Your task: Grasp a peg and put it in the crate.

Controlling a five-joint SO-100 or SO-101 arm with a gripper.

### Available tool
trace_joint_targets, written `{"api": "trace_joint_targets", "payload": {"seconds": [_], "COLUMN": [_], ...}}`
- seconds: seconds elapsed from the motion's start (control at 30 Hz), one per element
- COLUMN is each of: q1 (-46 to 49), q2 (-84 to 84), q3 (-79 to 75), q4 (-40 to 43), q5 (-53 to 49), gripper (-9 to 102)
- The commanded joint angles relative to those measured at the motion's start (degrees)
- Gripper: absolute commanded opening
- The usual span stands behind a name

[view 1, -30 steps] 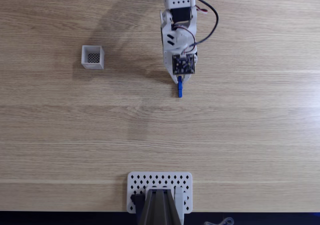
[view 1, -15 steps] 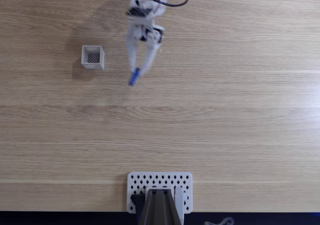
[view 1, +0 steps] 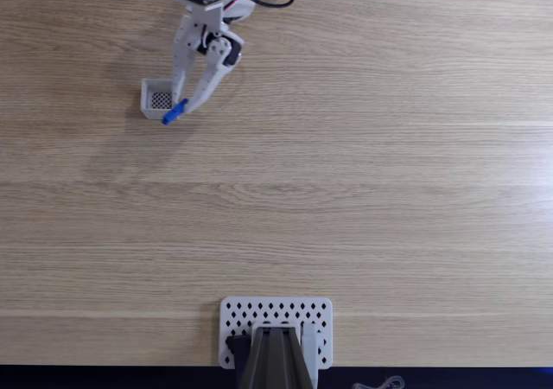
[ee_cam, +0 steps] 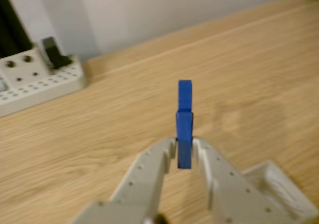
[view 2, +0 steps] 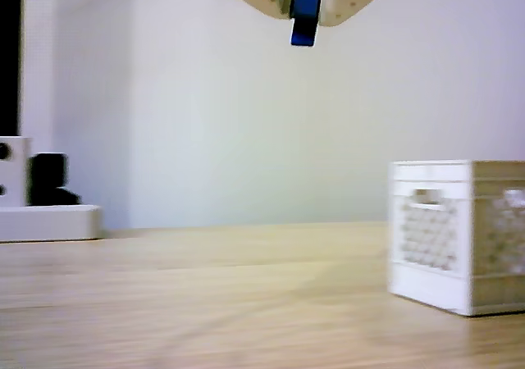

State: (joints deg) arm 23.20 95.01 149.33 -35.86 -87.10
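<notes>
One stage of the task, the grasp, reads as complete: the gripper (view 1: 180, 105) is closed on the peg (view 1: 174, 111), its two pale fingers (ee_cam: 149, 167) pressing the blue stick from either side, as the wrist view shows, with the greater part of the stick projecting beyond the tips. In the other view the peg (view 2: 305, 8) hangs from the gripper (view 2: 307, 4) high above the wooden table (view 2: 189, 295), clear of any surface. The crate (view 1: 160, 99) stands at the far left of the table (view 1: 363, 199) in the fixed view, and the blue tip there overlaps the crate's near right corner. The low other view, however, places the crate (view 2: 458, 234) well to the right of the peg, so true alignment over the opening cannot be settled from these pictures. The crate's mesh floor appears bare in the fixed view. Remaining, by this judgement: centre the peg over the opening, lower or tilt it inward, and part the fingers. A perforated white plate (view 1: 276, 315) sits at the near edge, unused.
</notes>
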Motion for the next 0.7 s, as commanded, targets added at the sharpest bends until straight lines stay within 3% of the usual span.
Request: {"api": "trace_joint_targets", "payload": {"seconds": [0.0, 0.67], "q1": [3.16, 8.44], "q2": [-0.97, -2.90], "q3": [-4.92, -4.92], "q4": [0.26, 0.26], "q5": [0.70, 0.70], "gripper": [-1, -1]}}
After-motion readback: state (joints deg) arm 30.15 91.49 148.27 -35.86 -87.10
